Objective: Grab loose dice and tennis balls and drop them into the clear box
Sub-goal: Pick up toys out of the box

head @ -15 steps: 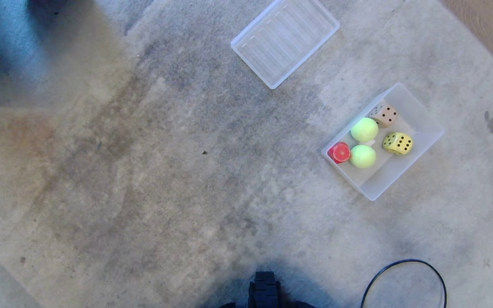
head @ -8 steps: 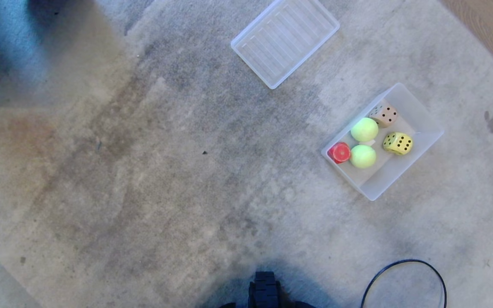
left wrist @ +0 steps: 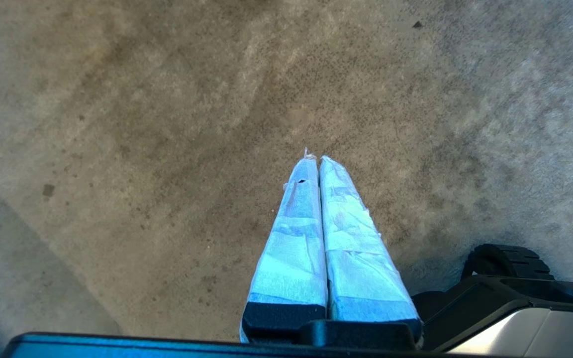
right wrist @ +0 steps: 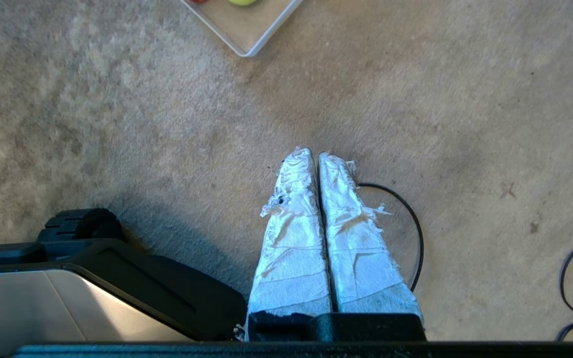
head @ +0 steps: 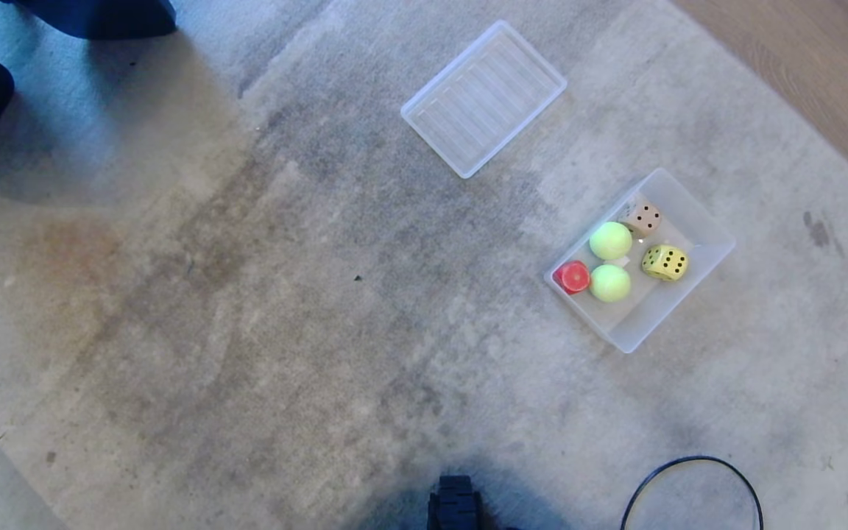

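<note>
Both arms hang parked over the carpet (head: pixel 247 331). The left gripper (left wrist: pixel 318 160) and the right gripper (right wrist: pixel 314 155) each have taped fingers pressed together, holding nothing. Out at two o'clock, the clear box (head: pixel 696 221) holds two tennis balls (head: pixel 610 241), plus red, yellow and beige dice (head: pixel 665 262). No green die shows. The lid (head: pixel 483 98) lies at twelve o'clock.

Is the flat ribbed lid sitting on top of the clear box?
No, the lid lies on the carpet apart from the open clear box.
</note>
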`<state>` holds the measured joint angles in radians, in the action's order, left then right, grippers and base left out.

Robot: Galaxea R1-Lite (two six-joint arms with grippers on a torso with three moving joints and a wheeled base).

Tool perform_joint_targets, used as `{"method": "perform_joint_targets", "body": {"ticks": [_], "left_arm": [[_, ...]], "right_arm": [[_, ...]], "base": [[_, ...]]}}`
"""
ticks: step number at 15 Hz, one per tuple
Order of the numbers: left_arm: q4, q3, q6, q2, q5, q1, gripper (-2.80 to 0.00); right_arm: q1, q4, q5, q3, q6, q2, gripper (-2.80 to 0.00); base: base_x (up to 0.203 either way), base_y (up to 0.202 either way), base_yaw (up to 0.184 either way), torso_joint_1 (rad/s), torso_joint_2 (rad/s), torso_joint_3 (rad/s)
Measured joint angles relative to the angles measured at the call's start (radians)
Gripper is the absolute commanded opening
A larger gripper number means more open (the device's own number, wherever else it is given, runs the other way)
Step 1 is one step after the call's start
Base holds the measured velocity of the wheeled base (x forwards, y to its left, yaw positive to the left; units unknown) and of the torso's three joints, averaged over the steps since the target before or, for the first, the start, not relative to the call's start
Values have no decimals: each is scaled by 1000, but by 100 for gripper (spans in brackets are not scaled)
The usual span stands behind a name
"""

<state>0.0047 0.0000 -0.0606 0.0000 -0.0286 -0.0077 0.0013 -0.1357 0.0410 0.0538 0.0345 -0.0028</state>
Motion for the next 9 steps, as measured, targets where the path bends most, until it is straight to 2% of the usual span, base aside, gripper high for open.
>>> {"method": "perform_joint_targets", "body": {"ticks": [9], "left_arm": [[0, 0, 1, 0, -2, 0, -280]], "right_arm": [[0, 0, 0, 0, 0, 0, -280]], "base": [[0, 0, 0, 2, 2, 204]]}}
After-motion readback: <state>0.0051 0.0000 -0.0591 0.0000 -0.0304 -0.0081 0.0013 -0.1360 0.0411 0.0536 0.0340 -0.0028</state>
